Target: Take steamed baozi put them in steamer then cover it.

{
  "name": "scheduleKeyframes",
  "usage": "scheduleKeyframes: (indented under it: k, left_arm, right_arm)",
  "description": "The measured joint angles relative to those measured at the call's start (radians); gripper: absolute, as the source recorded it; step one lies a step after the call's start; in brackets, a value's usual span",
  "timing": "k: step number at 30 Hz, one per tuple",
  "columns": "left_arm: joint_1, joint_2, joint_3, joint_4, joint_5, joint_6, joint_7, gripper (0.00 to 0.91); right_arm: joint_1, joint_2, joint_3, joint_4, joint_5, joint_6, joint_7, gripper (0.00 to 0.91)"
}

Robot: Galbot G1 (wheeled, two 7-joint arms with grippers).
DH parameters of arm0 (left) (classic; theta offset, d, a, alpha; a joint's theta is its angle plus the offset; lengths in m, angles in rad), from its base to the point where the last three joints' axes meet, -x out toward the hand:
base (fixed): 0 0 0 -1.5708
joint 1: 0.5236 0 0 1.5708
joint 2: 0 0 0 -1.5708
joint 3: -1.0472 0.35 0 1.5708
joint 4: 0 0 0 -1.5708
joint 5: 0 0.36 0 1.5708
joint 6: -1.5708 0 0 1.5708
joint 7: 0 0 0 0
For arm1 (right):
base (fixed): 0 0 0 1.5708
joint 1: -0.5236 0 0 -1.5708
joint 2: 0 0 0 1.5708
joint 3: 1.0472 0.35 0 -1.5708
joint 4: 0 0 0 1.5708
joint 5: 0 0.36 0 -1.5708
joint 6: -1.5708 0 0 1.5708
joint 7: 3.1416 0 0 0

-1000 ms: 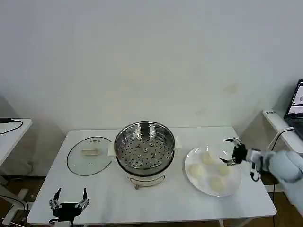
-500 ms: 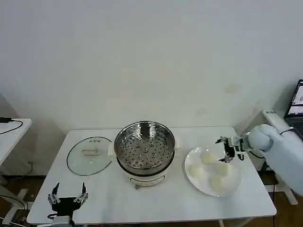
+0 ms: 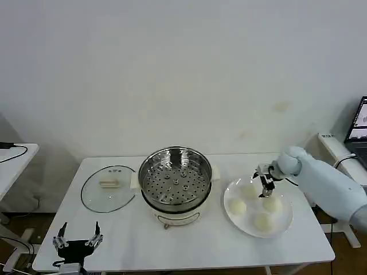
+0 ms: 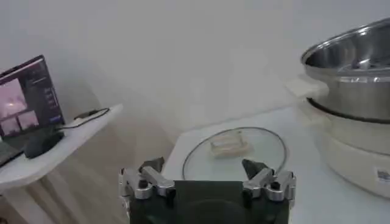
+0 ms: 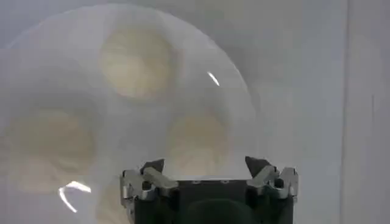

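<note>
Left gripper (image 3: 77, 242): raised above the table's front left corner, fingers spread apart, holding nothing.
Cover (image 3: 108, 187): glass lid lying flat on the table (image 3: 189, 246), just beside the steamer on its left, handle up; not yet needed.
Steamer (image 3: 175, 179): open, in the middle of the table; its perforated tray is bare, 0 buns inside.
Plate (image 3: 283, 224): white, right of the steamer, carrying all 4 steamed baozi (image 3: 238, 206).
Right gripper (image 3: 265, 184): hovering over the far side of the plate, pointed down, fingers parted and empty.
Step in hand: reaching for bun 1 of 4, by my reading.
Next move: likely lower straight onto 1 bun so the fingers straddle it, close gently because the dough looks soft, then lift and carry it left over the steamer's rim.
</note>
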Motion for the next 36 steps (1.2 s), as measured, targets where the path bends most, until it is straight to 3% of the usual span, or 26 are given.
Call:
scheduleKeyframes:
  k: [10, 17, 25, 28, 36]
  left_arm:
    - [0.003, -0.005, 0.005, -0.009, 0.004, 0.001, 0.0, 0.907]
    - [0.015, -0.004, 0.001, -0.021, 0.004, 0.001, 0.0, 0.907]
    - [0.019, -0.007, 0.004, -0.028, 0.004, 0.002, -0.001, 0.907]
    - [0.019, -0.007, 0.004, -0.031, 0.004, 0.002, -0.001, 0.907]
    - [0.019, -0.006, 0.004, -0.032, 0.004, 0.003, -0.002, 0.907]
  right_arm:
    - [0.011, 0.027, -0.036, -0.022, 0.009, -0.019, -0.002, 0.907]
    - [0.014, 0.031, -0.046, -0.028, 0.013, -0.031, 0.001, 0.746]
    - [0.016, 0.02, -0.062, -0.016, 0.019, -0.04, 0.002, 0.695]
    - [0.015, 0.014, -0.064, -0.01, 0.022, -0.041, 0.005, 0.605]
    - [0.03, -0.009, -0.07, 0.022, 0.037, -0.046, 0.014, 0.605]
